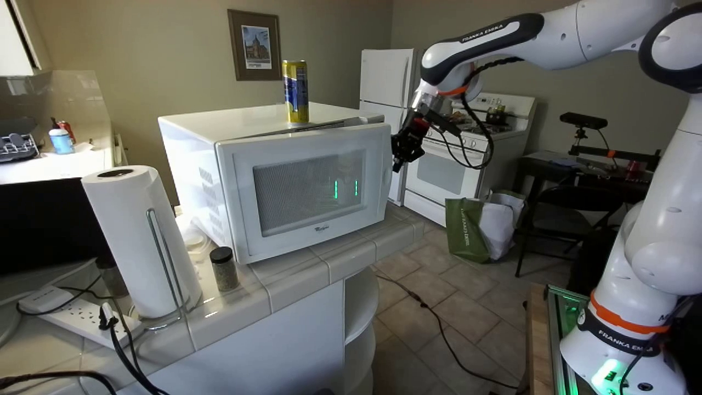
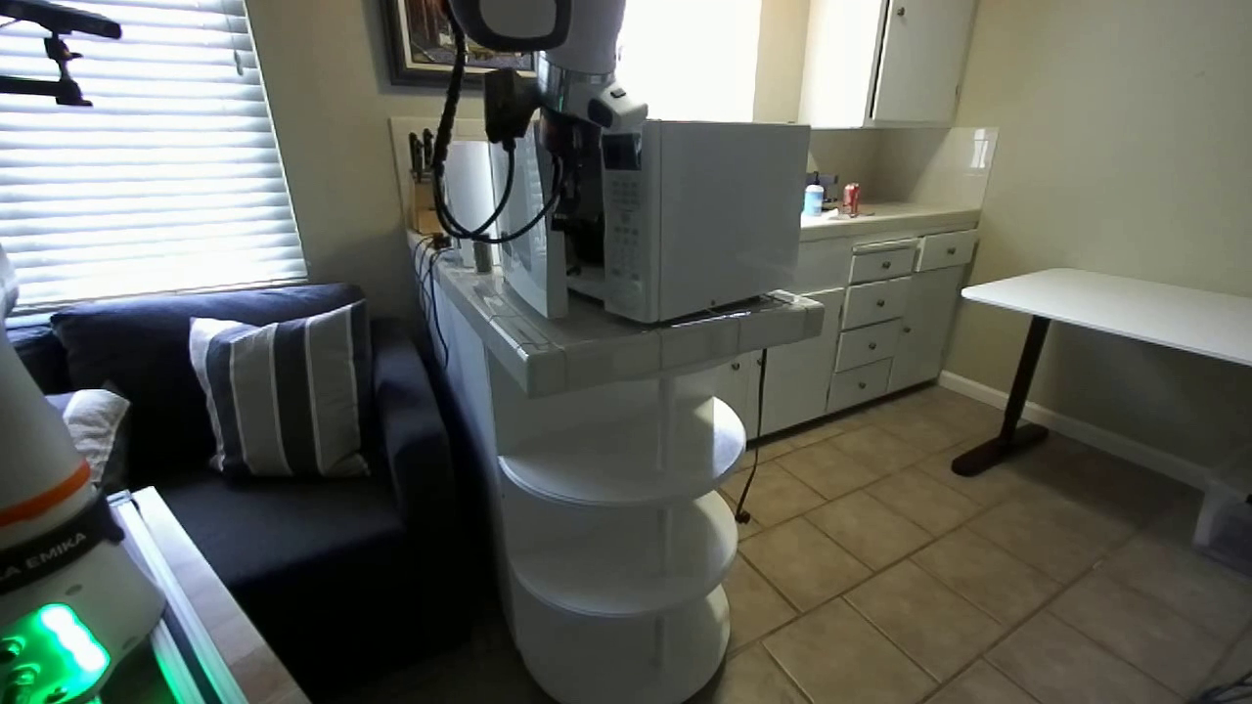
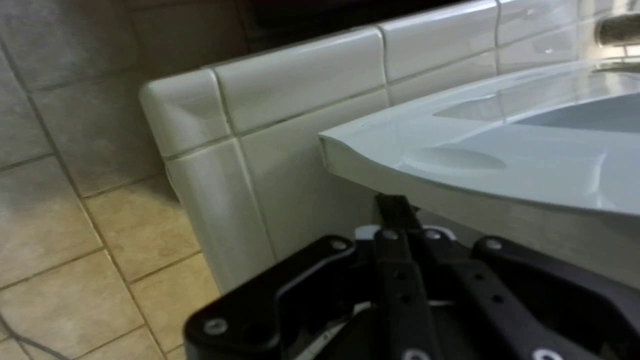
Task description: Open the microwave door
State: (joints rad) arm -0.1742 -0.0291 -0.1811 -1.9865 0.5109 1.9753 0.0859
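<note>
The white microwave door [image 1: 241,197] with its dark window stands ajar, its free edge swung out from the microwave body [image 2: 729,215]. The door shows edge-on in an exterior view [image 2: 533,259], with a dark gap between it and the control panel. My gripper [image 1: 399,163] is at the door's free edge; in an exterior view it reaches into that gap [image 2: 584,230]. In the wrist view the black fingertips [image 3: 398,207] are together with nothing seen between them, beside the edge of the door [image 3: 545,160], on its inner side. Whether they touch the door I cannot tell.
A yellow and blue can [image 1: 296,90] stands upright on the microwave top. A paper towel roll [image 1: 143,241], a spice jar [image 1: 224,269] and a power strip [image 1: 82,321] are on the tiled counter [image 1: 351,252]. The counter's corner [image 3: 185,115] shows in the wrist view.
</note>
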